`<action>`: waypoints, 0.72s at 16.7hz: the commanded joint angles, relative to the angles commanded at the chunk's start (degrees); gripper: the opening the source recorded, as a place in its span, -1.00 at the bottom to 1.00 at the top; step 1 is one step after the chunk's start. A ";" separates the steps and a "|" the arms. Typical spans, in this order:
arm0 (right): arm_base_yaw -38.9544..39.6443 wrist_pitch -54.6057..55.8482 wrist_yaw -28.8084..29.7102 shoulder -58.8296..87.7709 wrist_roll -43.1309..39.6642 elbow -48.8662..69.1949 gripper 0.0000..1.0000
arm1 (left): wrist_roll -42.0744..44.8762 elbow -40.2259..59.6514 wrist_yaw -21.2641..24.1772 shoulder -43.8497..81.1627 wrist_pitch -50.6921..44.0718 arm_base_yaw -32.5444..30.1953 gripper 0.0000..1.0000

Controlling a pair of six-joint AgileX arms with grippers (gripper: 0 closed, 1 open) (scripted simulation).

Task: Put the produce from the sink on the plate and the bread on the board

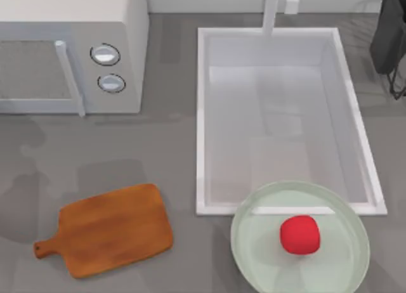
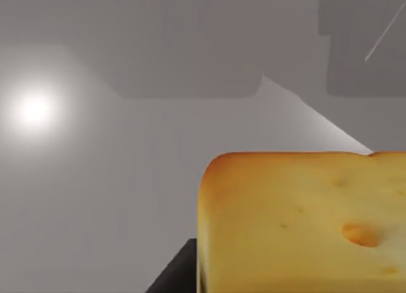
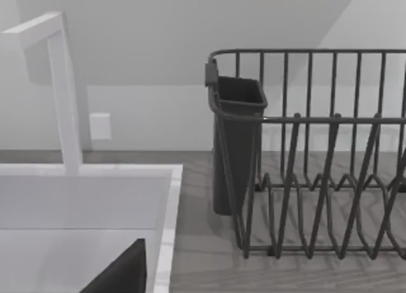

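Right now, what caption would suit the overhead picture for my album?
A red tomato rests on the green plate by the white sink; the wooden board lies bare.

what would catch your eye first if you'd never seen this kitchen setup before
The bright red tomato stands out at once, sitting on the pale green plate in front of the white sink. Next comes the orange-brown cutting board, lying bare on the table's left side below the microwave. In the left wrist view a golden-brown block of bread looms very close to the camera.
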 joint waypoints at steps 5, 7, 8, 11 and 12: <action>0.00 0.00 0.00 0.00 0.00 0.00 1.00 | -14.19 0.91 -0.05 1.53 -0.71 -3.39 -1.00; 0.00 0.00 0.00 0.00 0.00 0.00 1.00 | -23.90 1.18 -0.12 2.14 -0.96 -5.58 -1.00; 0.00 0.00 0.00 0.00 0.00 0.00 1.00 | -29.65 1.20 -0.14 2.39 -1.02 -6.85 -1.00; 0.00 0.00 0.00 0.00 0.00 0.00 1.00 | -49.12 0.66 -0.17 2.91 -0.99 -11.19 -1.00; 0.00 0.00 0.00 0.00 0.00 0.00 1.00 | -56.19 0.21 -0.14 2.97 -0.89 -12.79 -1.00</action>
